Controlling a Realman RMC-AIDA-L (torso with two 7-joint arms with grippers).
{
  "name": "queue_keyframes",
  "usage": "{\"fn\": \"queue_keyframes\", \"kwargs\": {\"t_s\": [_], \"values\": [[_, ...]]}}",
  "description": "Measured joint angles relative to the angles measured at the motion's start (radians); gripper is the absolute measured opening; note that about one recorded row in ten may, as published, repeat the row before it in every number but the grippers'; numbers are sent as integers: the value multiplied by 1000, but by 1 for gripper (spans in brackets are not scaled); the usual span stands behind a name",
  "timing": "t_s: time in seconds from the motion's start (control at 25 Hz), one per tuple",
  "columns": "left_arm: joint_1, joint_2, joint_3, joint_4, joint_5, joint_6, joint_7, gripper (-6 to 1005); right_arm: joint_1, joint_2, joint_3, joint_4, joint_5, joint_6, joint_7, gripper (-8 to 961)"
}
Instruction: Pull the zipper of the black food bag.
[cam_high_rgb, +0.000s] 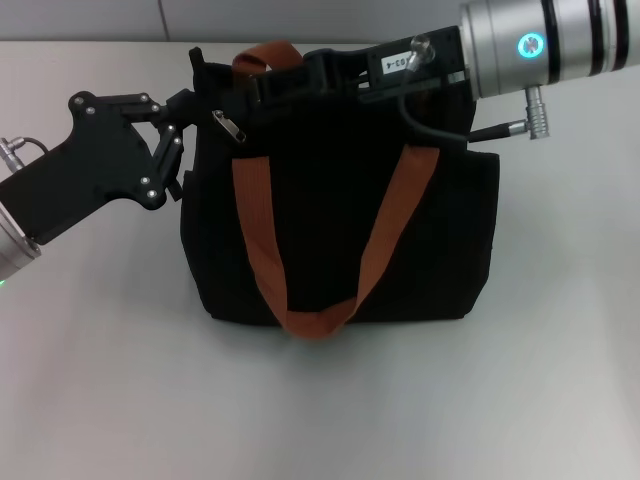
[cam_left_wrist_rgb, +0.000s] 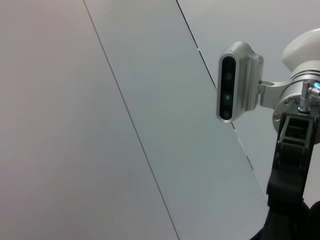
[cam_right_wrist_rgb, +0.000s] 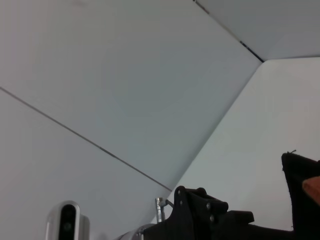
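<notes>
The black food bag (cam_high_rgb: 340, 230) is standing upright on the white table (cam_high_rgb: 320, 400), its orange-brown handles (cam_high_rgb: 300, 260) draping down the front. The bag's contents are not showing. The zipper (cam_high_rgb: 230, 127) is lying at the bag's upper left corner, its silver tab tilted. The left claw (cam_high_rgb: 183, 122) is sitting just beside that corner, fingers nearly shut. The right claw (cam_high_rgb: 300, 78) is moving along the bag's top edge; whether it is gripping cannot be told.
</notes>
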Motion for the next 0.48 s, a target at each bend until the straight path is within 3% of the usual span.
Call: {"fn": "queue_keyframes", "kwargs": {"t_s": [0.48], "values": [[-16, 0, 1, -8, 0, 5, -5, 36, 21, 10, -38, -7, -24, 44, -3, 443]]}}
